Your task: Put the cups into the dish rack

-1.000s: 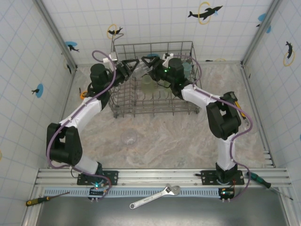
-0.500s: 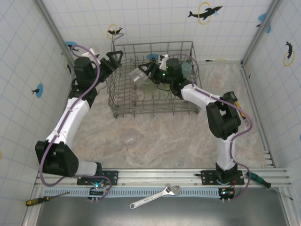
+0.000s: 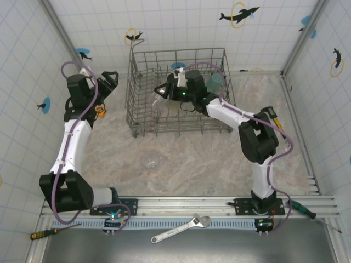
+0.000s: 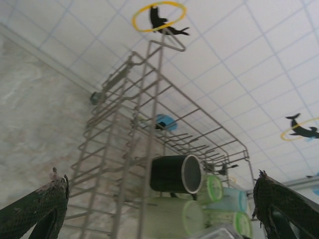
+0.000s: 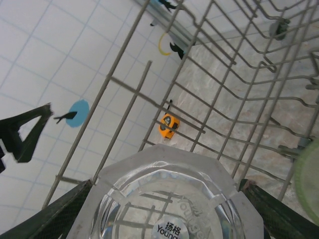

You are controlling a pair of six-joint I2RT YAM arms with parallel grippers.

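The left arm [image 3: 68,148] and the right arm [image 3: 225,112] share one build: slim white links between bulky black joint housings, each rising from a black base [image 3: 112,208]. A purple cable [image 3: 291,144] loops loosely along each arm. Small green lights [image 3: 112,215] glow at the bases and on the right wrist. The fingers [image 4: 36,213] are dark, finely mesh-textured, with pale scuffed tips.

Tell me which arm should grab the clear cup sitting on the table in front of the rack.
Left, probably. The left gripper is open and empty outside the dish rack, on the same side as the loose cup. The right gripper is inside the rack, holding a second clear cup.
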